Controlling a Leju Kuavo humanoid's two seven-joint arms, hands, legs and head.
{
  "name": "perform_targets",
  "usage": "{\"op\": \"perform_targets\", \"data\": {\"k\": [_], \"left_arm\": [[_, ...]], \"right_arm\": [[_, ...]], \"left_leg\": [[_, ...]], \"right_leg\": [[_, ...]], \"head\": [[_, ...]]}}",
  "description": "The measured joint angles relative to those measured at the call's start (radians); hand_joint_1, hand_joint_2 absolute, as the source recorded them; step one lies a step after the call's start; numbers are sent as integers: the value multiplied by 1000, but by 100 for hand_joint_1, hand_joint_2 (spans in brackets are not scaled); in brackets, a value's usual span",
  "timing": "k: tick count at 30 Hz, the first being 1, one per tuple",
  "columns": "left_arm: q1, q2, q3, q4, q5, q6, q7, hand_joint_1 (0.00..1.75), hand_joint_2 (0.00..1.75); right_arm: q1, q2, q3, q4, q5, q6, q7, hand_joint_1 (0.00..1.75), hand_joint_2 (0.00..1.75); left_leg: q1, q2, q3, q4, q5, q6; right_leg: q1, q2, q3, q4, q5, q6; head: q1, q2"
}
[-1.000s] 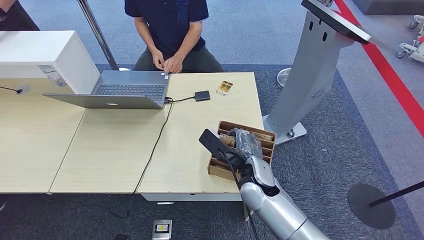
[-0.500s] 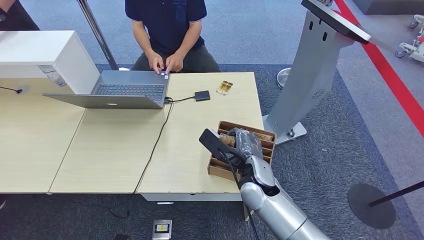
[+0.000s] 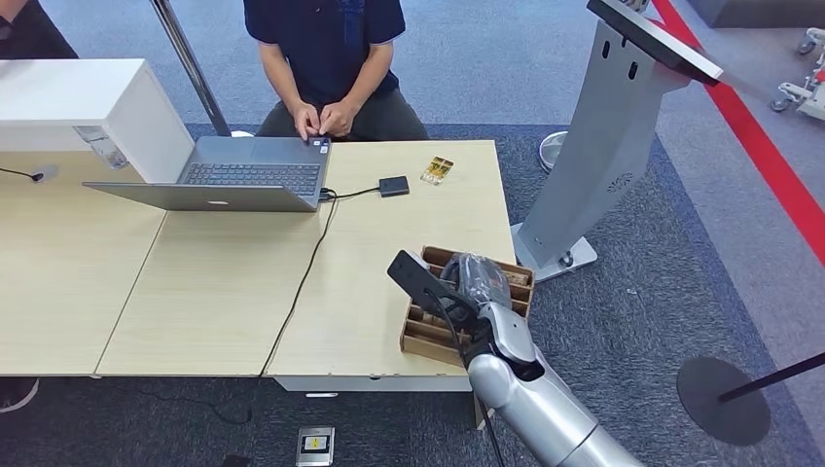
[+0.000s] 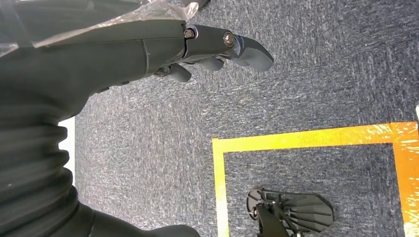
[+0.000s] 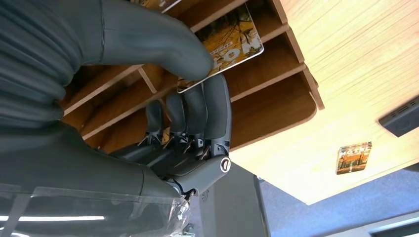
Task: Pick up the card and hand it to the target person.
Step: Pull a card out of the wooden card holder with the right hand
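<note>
In the wooden slotted box (image 3: pixel 506 282) at the table (image 3: pixel 214 292) corner: right robot hand (image 5: pixel 197 98) pinching glossy autumn-print card (image 5: pixel 232 42), thumb over fingers. Box nudged toward the near edge since a second ago, so grasp likely set, lift pending. Left robot hand (image 4: pixel 217 49) hanging over carpet, fingers loosely apart, empty.

A slotted box (image 3: pixel 428 336) is set at the table's (image 3: pixel 214 302) near right corner. A laptop (image 3: pixel 233 175) is placed at the far edge, before a seated person (image 3: pixel 326 49). A small adapter (image 3: pixel 394 185) is laid right of it, then a loose card (image 3: pixel 437 170). A kiosk stand (image 3: pixel 603 146) is positioned off the right edge.
</note>
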Motion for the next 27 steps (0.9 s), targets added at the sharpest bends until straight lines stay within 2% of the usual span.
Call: {"op": "perform_targets", "data": {"k": [12,18,23,27], "left_arm": [[-1,0,0,0,0,0,1,0,175],[-2,0,0,0,0,0,2,0,175],[-2,0,0,0,0,0,4,0,175],[-2,0,0,0,0,0,5,0,175]], "right_arm": [[-2,0,0,3,-1,0,0,113,175],[-3,0,0,3,-6,-2,0,135,175],[-1,0,1,5,-14,-4,0,165,175],[-1,-1,1,5,-19,-14,-6,169,175]], "left_leg": [[0,0,0,0,0,0],[0,0,0,0,0,0],[0,0,0,0,0,0],[0,0,0,0,0,0]], "right_leg": [[0,0,0,0,0,0],[0,0,0,0,0,0],[0,0,0,0,0,0],[0,0,0,0,0,0]], "head": [[0,0],[0,0],[0,0],[0,0]]}}
